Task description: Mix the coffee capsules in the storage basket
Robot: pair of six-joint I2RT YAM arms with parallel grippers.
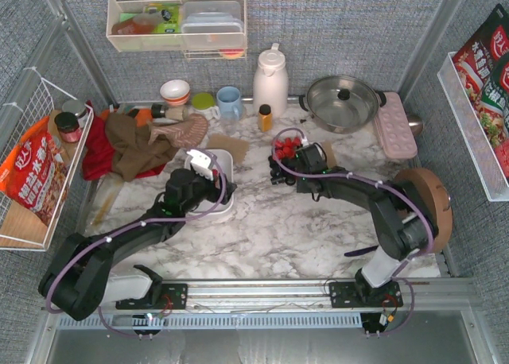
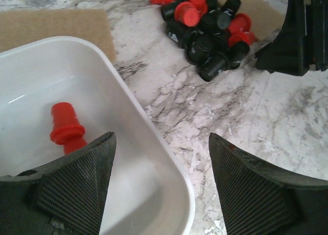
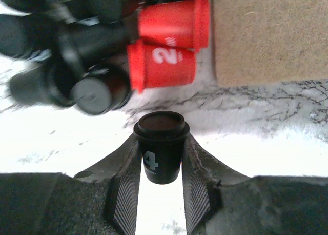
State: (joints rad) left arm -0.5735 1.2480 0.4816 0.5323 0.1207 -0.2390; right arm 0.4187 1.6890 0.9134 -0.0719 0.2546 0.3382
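The white storage basket (image 1: 227,185) sits mid-table; in the left wrist view its rim (image 2: 154,132) curves below me and two red capsules lie inside. My left gripper (image 2: 161,186) hovers open over the basket's right rim (image 1: 208,167). A pile of red and black coffee capsules (image 1: 286,148) lies on the marble to the right, also in the left wrist view (image 2: 207,27) and the right wrist view (image 3: 154,45). My right gripper (image 3: 160,165) is shut on a black capsule (image 3: 160,148) marked 4, just beside the pile (image 1: 306,159).
Brown cork mats (image 3: 266,35) lie by the pile. A white thermos (image 1: 270,81), orange-yellow bottle (image 1: 265,118), steel pot (image 1: 343,102), pink dimpled tray (image 1: 395,125), cups and crumpled cloths (image 1: 131,145) line the back. Wire baskets hang on the side walls.
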